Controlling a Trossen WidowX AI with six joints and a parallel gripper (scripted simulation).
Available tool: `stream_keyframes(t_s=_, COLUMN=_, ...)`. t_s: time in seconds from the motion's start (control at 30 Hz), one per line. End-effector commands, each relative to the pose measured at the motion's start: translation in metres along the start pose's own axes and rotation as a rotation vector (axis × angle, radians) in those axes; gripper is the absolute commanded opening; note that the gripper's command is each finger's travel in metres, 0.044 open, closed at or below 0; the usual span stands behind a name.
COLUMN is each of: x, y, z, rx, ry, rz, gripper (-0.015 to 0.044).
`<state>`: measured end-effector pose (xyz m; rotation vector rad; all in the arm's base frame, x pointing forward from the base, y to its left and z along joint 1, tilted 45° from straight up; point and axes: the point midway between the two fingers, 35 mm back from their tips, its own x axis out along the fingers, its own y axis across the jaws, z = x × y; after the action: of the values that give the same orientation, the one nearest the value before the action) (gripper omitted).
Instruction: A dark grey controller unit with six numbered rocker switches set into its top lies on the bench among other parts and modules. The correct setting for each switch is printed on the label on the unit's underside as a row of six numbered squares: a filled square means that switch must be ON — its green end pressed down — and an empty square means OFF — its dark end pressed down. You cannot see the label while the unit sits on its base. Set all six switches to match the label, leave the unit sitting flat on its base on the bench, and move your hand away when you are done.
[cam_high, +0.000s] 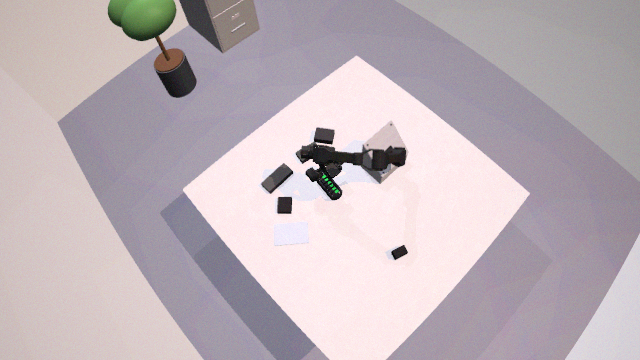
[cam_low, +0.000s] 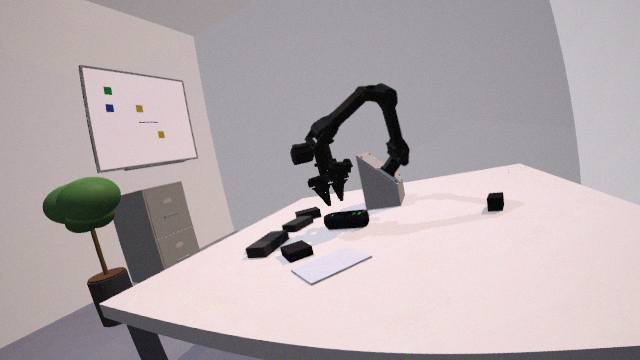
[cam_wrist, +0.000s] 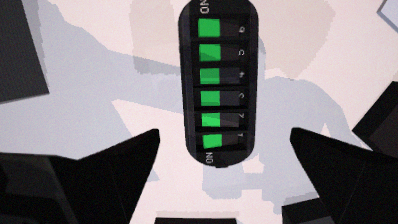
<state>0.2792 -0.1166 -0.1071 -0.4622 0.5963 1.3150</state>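
Note:
The dark grey controller unit (cam_high: 331, 187) (cam_low: 346, 220) (cam_wrist: 220, 85) sits on its base on the bench, its six rocker switches facing up. In the wrist view it stands upright in the picture, with the green ends on the left and the numbers on the right. Some green faces are brighter than others, but I cannot tell for sure which ends are pressed. The underside label is hidden. My gripper (cam_low: 335, 202) (cam_wrist: 224, 134) is open and empty, pointing down above the bench. In the wrist view its fingertips stand either side of the unit's lower end, not touching it.
A long dark module (cam_high: 277, 178) (cam_low: 267, 244), a square block (cam_high: 284, 205) (cam_low: 297, 251) and a back module (cam_high: 324, 135) lie nearby; another is partly under the arm. A pale flat plate (cam_high: 291, 234) (cam_low: 331, 266) and a small black block (cam_high: 399, 252) (cam_low: 495, 201) lie farther off.

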Motion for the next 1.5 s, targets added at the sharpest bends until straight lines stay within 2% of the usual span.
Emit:
stream_keyframes(t_s=0.0, x=-0.003, y=-0.003, z=-0.013, rx=-0.001, ry=-0.025, rz=0.031, gripper=0.044)
stream_keyframes(t_s=0.3, x=-0.008, y=-0.007, z=-0.029, rx=-0.004, ry=-0.071, rz=0.072, gripper=0.044)
stream_keyframes(t_s=1.47, x=0.048, y=-0.003, z=-0.034, rx=-0.005, ry=-0.073, rz=0.072, gripper=0.044)
